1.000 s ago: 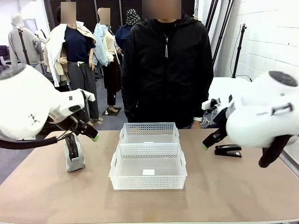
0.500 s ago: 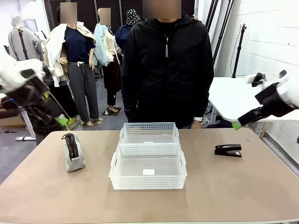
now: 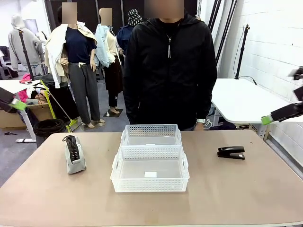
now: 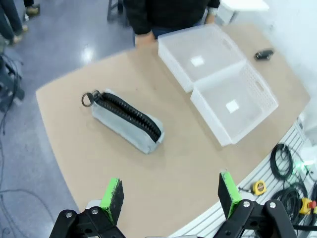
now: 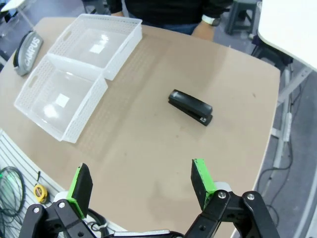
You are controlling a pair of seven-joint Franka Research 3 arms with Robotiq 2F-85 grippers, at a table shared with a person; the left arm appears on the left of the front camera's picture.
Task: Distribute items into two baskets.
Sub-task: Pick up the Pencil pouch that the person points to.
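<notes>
Withdrawing L tool, R tool outward

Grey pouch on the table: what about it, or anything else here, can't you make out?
- Grey pouch: contents, hidden by its closed zip, left wrist view.
- Labels inside the baskets: too small to read, front view.
- Stapler: any branding, too small, right wrist view.

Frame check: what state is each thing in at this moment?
near basket: empty
far basket: empty
grey pouch: zipped shut, on the table, outside both baskets
stapler: closed, on the table, outside both baskets
left gripper: open, holding nothing
right gripper: open, holding nothing
</notes>
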